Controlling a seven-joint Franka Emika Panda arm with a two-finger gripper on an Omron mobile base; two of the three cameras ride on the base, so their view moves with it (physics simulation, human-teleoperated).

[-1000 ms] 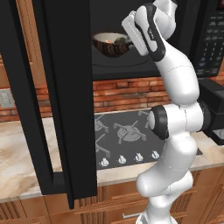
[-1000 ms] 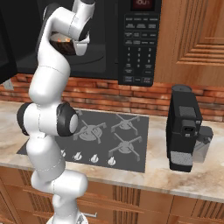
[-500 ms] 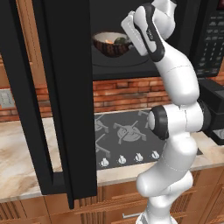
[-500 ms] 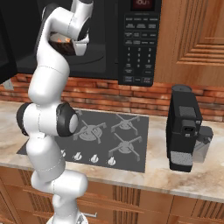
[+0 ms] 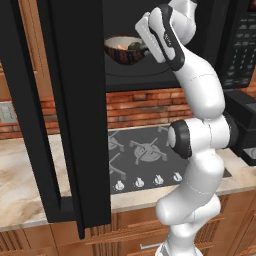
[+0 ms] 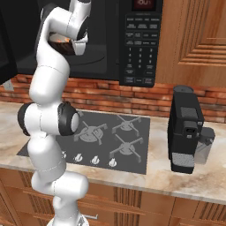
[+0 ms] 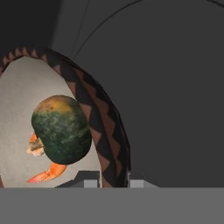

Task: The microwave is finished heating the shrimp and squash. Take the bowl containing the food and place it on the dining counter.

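Note:
The microwave [image 6: 140, 42] stands with its door [image 5: 75, 115] swung wide open to the left. Inside its dark cavity is the bowl [image 5: 122, 50], brown outside and cream inside. My gripper [image 5: 145, 49] is shut on the bowl's right rim. In the hand view the patterned rim [image 7: 103, 131] runs between my fingertips, with the gripper [image 7: 113, 182] clamped on it. The dark green squash [image 7: 61, 129] lies in the bowl, and the orange shrimp [image 7: 43, 171] peeks out beneath it. The dining counter is out of view.
Below the microwave a grey gas cooktop [image 5: 145, 155] sits in a marbled counter [image 6: 176, 181]. A black coffee machine [image 6: 187, 128] stands at the right. The open door hangs over the counter's left part, close beside my arm.

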